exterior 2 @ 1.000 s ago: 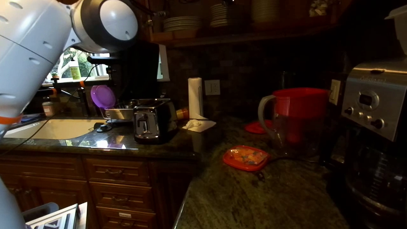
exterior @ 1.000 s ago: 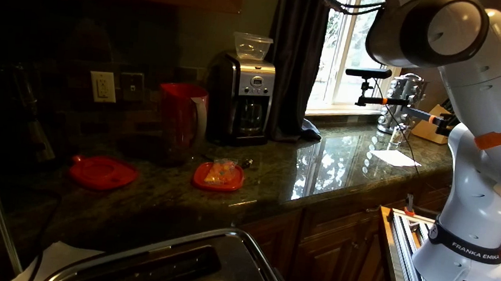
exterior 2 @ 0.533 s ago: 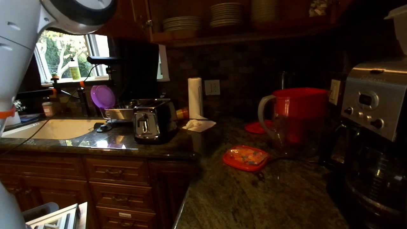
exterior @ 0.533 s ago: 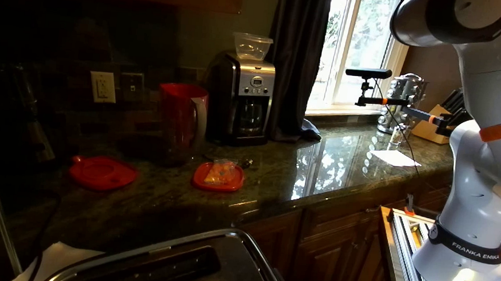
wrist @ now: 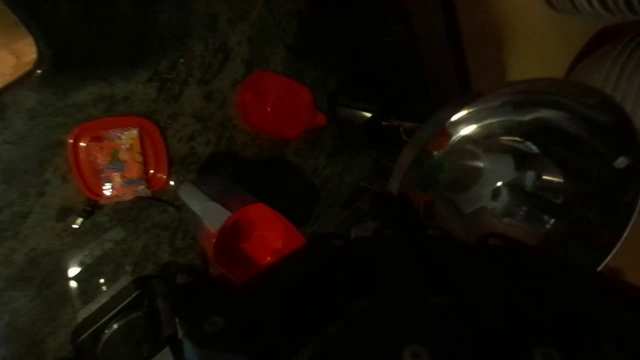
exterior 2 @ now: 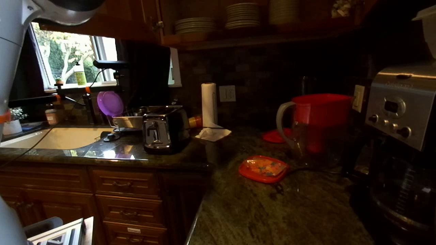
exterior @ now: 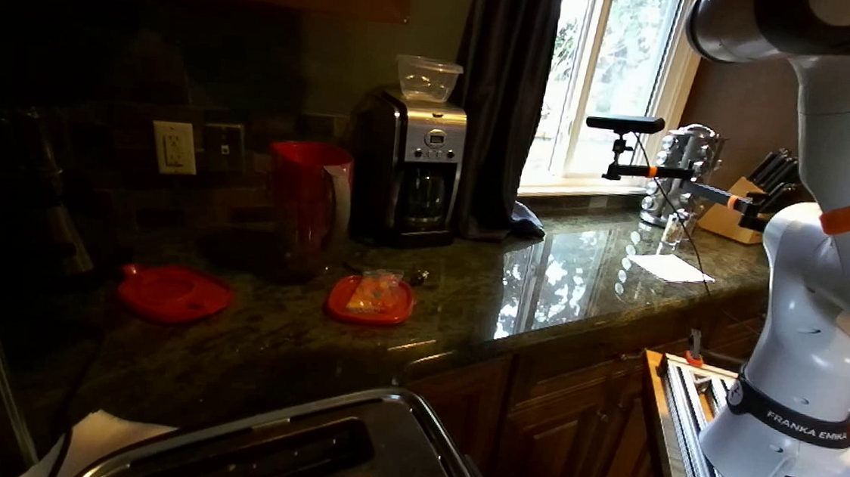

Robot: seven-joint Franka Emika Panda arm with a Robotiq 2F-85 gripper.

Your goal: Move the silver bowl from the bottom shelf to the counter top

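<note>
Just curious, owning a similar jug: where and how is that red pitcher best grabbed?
Probably by the grey handle, coming from the side facing the red dish. In the wrist view the handle juts that way from the red pitcher; both exterior views show the pitcher upright, its handle running down one side. It is slimmer than the rest, so likely easier to pinch.

At lower right in an exterior view, the black band (exterior: 790,423) round the robot arm (exterior: 813,322) reads FRANKA EMIKA — in an exterior view, lettering on the coffee maker (exterior 2: 405,119) at right, a drawer label (exterior 2: 134,230) at lower left and print on a bottle (exterior 2: 80,78) at upper left are too blurred to read
</note>
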